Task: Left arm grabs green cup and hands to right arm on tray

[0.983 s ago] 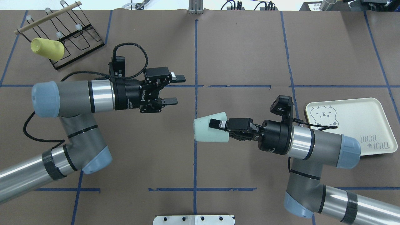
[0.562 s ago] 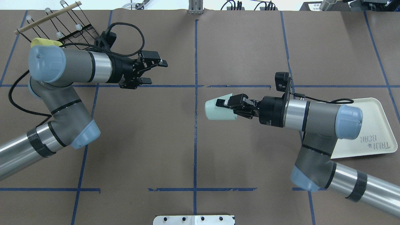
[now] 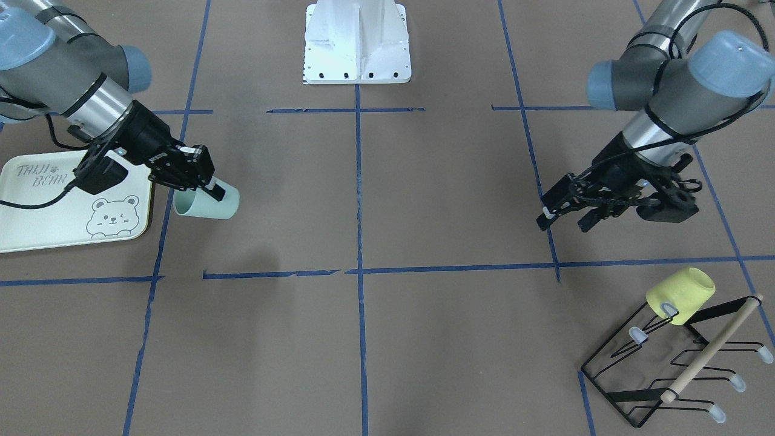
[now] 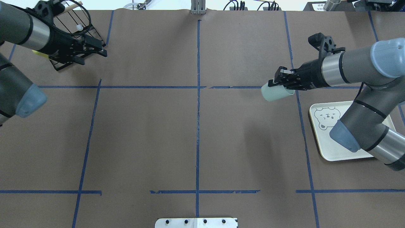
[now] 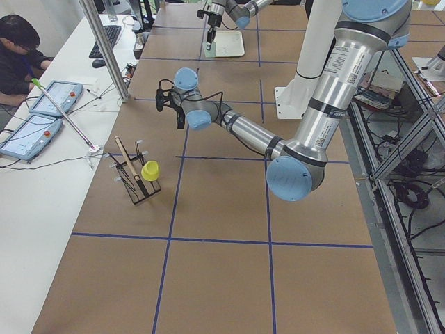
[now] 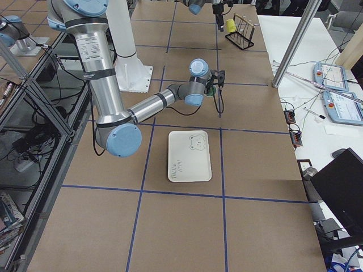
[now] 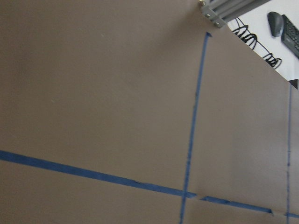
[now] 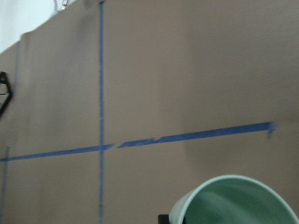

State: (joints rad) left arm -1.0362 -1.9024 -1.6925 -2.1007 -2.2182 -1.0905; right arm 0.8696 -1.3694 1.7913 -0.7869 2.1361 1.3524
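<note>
My right gripper is shut on the pale mint-green cup and holds it on its side in the air. The cup is beside the tray, not over it. In the front view the right gripper grips the cup by its wall, just right of the tray. The cup's rim fills the bottom of the right wrist view. My left gripper is open and empty at the far left, also seen in the front view. The right arm covers part of the tray.
A black wire cup rack with a wooden bar stands at the far left corner, with a yellow cup hung on it. In the overhead view my left arm hides most of the rack. A white mount plate sits at my base.
My right arm has swung the green cup right and forward, toward the tray. My left arm has drawn back to the far left beside the rack, still open.
</note>
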